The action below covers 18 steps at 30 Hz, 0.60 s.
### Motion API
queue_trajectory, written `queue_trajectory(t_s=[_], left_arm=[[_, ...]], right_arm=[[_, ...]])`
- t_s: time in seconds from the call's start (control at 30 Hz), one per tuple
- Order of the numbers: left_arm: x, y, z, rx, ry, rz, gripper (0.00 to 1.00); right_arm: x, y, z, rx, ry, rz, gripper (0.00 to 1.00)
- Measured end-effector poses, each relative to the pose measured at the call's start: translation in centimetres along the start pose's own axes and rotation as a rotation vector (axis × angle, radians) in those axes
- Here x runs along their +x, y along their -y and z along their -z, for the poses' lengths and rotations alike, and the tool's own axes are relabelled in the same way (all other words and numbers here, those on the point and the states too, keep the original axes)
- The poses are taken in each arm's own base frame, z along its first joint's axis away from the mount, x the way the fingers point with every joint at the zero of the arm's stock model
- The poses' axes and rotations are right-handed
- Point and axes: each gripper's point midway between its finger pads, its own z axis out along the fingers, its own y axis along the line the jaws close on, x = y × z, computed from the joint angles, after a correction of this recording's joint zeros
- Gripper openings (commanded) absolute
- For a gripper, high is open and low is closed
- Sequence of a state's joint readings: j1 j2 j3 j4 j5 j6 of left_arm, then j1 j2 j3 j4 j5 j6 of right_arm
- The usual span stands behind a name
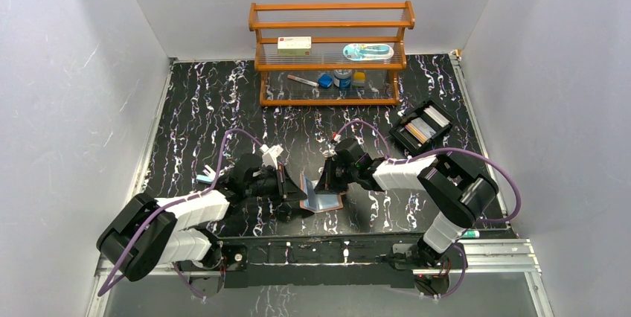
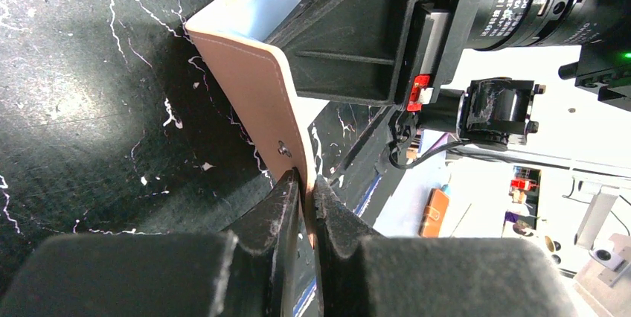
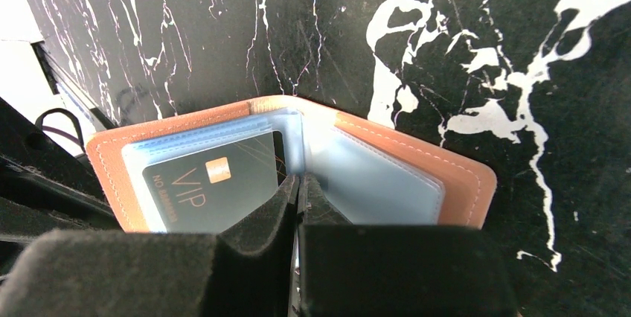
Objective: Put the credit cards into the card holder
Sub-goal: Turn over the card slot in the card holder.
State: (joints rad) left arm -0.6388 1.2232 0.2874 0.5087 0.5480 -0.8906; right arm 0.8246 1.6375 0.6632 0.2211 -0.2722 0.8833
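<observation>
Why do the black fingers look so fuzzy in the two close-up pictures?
Left wrist view: the left gripper is probably too near the lens, so it blurs, while the tan-pink leather card holder is sharp; the picture's right side is washed out white. Right wrist view: the right gripper blurs likewise, yet the dark VIP card reads clearly. Top view: evenly lit, sharp.

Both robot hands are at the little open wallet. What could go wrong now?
The left gripper pinches only the thin edge of the card holder, so the flap might slip free and the holder could flop shut. The right gripper is shut right at the fold, among the clear sleeves; a tug there could crumple one. The VIP card might slide out if the holder tips.
</observation>
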Motion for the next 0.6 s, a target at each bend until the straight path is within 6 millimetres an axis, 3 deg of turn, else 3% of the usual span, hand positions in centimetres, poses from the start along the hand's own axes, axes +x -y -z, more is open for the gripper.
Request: queue_trajectory(t_s=[0.2, 0.6], left_arm=[[0.01, 0.13, 0.00, 0.009, 0.000, -0.005, 0.00], [-0.37, 0.20, -0.68, -0.019, -0.040, 0.009, 0.00]], right_arm=[[0.07, -0.03, -0.02, -0.001, -0.002, -0.001, 0.09], [0.17, -0.16, -0.04, 0.011, -0.002, 0.007, 0.16]])
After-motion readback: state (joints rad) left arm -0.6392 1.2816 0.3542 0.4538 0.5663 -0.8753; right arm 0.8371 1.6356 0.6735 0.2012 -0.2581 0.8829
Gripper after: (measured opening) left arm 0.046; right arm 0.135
